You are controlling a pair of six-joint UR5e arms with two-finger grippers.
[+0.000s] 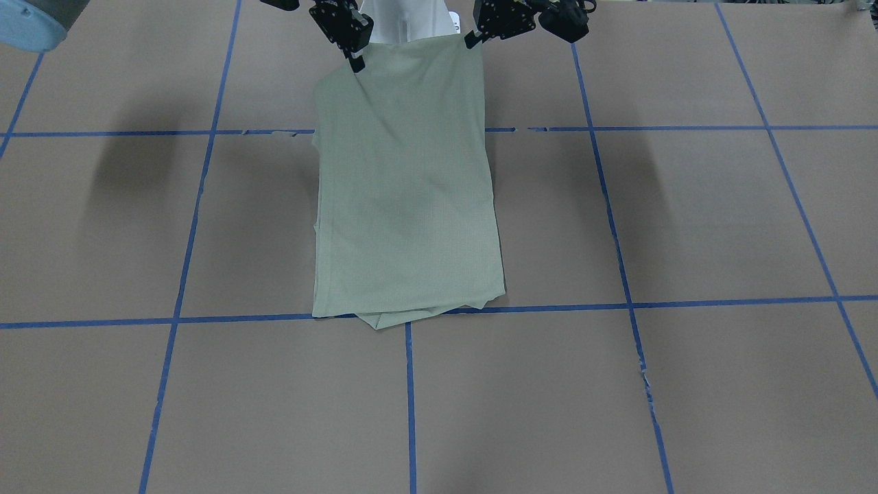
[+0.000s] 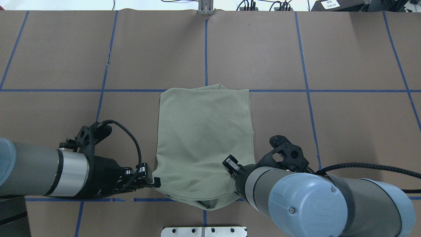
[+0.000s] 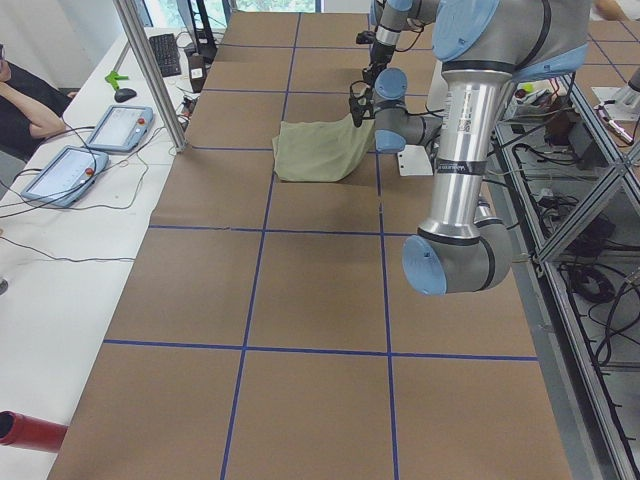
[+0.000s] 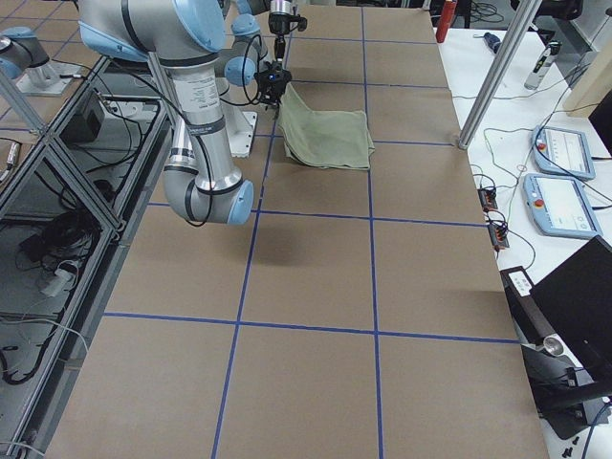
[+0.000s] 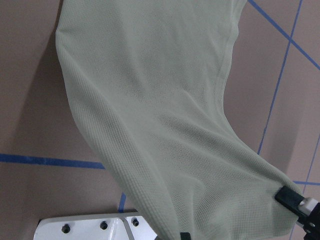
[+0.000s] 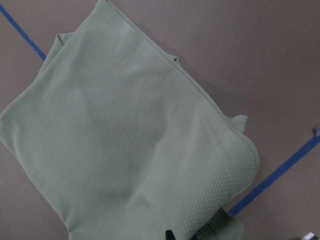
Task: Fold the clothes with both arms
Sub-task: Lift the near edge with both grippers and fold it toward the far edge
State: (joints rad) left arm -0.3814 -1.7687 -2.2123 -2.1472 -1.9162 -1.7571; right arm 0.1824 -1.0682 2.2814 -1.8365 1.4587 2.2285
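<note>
I hold the shirt (image 2: 204, 138) by its near edge with both hands. Taking 12 o'clock as straight away from me across the worktop (image 2: 345, 131), my left hand (image 2: 157, 182) sits at about 8 o'clock of the cloth. It is closed down narrow on the near left corner. My right hand (image 2: 232, 165) is at about 4 o'clock, at the near right corner. From above my own forearm hides much of it. My right wrist view shows a black fingertip (image 6: 169, 234) poking out under the gathered cloth, so this hand grips the shirt too.

The shirt is folded into a long rectangle of plain sage-green knit. Its far end lies flat on the worktop at 12 o'clock, with the far edge running along a blue tape line (image 2: 98, 90). A small fold of cloth peeks just past that edge. The near end is lifted off the surface. Between my two hands the edge sags in a shallow curve toward 6 o'clock, close above the white base plate (image 2: 204, 231). In the front-facing view the raised edge is stretched between the two hands.

Beyond the worktop's far edge, at about 1 o'clock, lie two control tablets (image 3: 120, 125). A person's dark sleeve (image 3: 30, 105) shows beside them.
</note>
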